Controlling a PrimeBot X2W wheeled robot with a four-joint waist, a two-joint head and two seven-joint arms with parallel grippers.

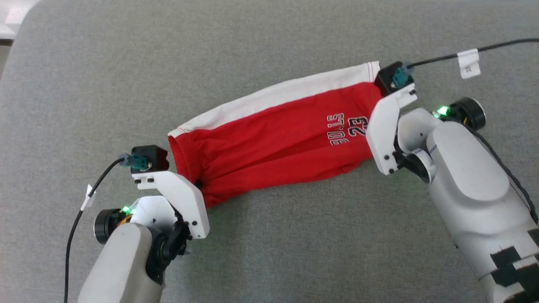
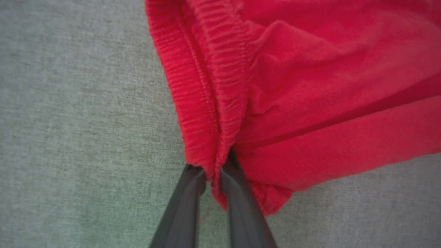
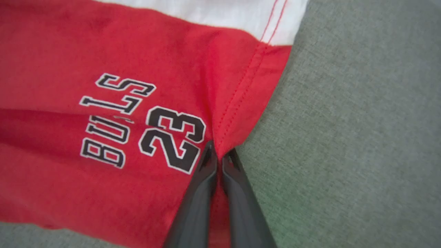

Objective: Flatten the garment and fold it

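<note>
In your head view the white wrist mounts point(image 1: 181, 198) cover both sets of fingertips, so read the grips from the wrist views. Your left gripper point(image 2: 213, 168) has its dark fingers point(image 2: 182, 203) pinched almost together on the gathered waistband of the red thin-fabric basketball shorts point(image 1: 278, 139). Your right gripper point(image 3: 218, 155) is clamped on the stitched leg hem beside the black-and-white lettering point(image 3: 137, 120), part of which is lost in a crease. The shorts lie from 8 to 2 o'clock, with the broad white band point(image 1: 286, 94) along the 12 o'clock edge, on a grey woven cloth surface point(image 1: 269, 256). A pale blurred sliver of room point(image 1: 12, 17) shows at 10 o'clock.
</note>
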